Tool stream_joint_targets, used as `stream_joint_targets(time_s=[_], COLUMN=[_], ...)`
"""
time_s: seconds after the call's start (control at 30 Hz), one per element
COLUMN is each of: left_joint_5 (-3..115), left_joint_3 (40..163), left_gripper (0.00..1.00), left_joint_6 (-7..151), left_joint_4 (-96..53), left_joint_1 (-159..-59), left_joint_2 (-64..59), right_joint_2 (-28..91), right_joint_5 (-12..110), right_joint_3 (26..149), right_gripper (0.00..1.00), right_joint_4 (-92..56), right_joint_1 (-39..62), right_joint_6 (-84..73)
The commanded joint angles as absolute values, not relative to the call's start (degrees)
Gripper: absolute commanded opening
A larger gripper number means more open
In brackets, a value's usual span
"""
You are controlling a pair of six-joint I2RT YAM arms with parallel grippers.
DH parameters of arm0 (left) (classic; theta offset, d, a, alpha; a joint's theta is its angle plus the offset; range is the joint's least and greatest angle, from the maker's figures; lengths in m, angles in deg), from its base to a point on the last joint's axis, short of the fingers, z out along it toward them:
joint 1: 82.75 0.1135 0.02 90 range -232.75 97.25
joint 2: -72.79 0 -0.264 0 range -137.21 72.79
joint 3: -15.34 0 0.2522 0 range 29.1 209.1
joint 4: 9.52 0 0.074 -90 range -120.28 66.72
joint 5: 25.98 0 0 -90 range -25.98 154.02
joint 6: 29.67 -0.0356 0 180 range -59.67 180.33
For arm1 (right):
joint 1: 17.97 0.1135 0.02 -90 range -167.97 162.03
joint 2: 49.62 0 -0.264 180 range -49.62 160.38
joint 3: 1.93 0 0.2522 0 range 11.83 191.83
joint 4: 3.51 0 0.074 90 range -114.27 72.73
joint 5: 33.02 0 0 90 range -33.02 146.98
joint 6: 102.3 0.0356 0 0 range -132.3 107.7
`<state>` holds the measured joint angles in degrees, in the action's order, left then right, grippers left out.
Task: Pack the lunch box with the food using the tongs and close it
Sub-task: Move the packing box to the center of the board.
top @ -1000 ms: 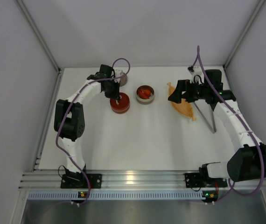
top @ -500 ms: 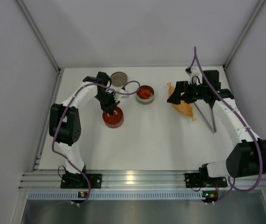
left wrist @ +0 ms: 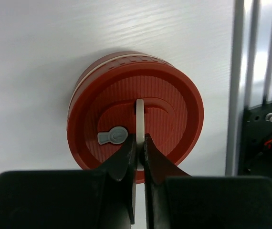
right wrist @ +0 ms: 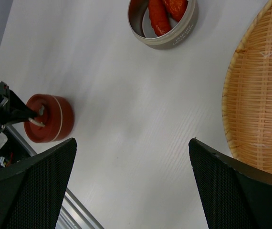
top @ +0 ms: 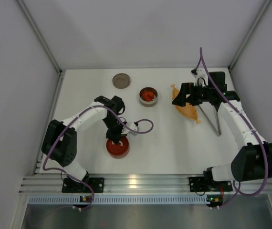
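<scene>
A round red tin point(top: 118, 148) with a ribbed red lid point(left wrist: 164, 95) sits at the near left of the table. My left gripper point(top: 116, 136) is shut on the lid's thin white handle point(left wrist: 140, 112), which stands between the fingertips point(left wrist: 140, 141). The same tin point(right wrist: 47, 118) shows in the right wrist view. An open metal tin point(top: 141, 99) at the back holds red food slices point(top: 148, 95) point(right wrist: 159, 16). My right gripper point(top: 183, 97) hangs open point(right wrist: 132, 140) over the table beside the orange woven dish point(top: 188, 111). The grey tongs point(top: 209, 121) lie right of the dish.
A flat round grey-brown lid point(top: 121, 80) lies at the back left. The aluminium rail point(top: 136, 183) point(left wrist: 250, 71) runs along the near edge, close to the red tin. The woven dish point(right wrist: 260, 95) has nothing in it. White walls enclose the table.
My left gripper has brought the red tin from the back, beside the open tin, to the near left by the rail. The right arm has barely moved.
</scene>
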<state>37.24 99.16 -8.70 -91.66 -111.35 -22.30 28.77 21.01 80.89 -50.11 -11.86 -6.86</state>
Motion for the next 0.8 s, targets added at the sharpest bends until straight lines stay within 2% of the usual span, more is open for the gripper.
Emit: stream_joint_targets(time_s=[0.0,0.3,0.5,0.57,0.67,0.77], left_joint_5=[33.7,31.5,33.6,35.2,35.7,35.5], left_joint_3=[95.4,91.3,91.9,91.9,92.6,94.0], left_gripper=[0.09,0.15,0.30,0.40,0.48,0.49], left_joint_6=[-10.2,-6.5,-3.3,-1.9,-0.5,0.2], left_joint_4=[-95.2,-91.7,-88.6,-85.6,-82.5,-81.6], left_joint_1=[-115.4,-123.9,-124.1,-124.1,-124.1,-124.1], left_joint_2=[-22.6,-19.6,-19.5,-18.2,-15.3,-12.9], right_joint_2=[26.9,26.1,25.8,25.6,25.4,25.3], right_joint_5=[20.9,20.6,20.4,20.4,20.0,19.9], right_joint_3=[82.8,82.6,82.4,82.2,81.9,81.7], right_gripper=[0.99,0.99,0.99,0.99,0.99,1.00], right_joint_4=[-52.0,-52.2,-52.2,-52.1,-51.8,-51.8], right_joint_1=[-13.0,-13.3,-13.2,-13.3,-13.3,-13.3], right_joint_6=[-7.8,-7.9,-7.8,-7.9,-7.7,-7.7])
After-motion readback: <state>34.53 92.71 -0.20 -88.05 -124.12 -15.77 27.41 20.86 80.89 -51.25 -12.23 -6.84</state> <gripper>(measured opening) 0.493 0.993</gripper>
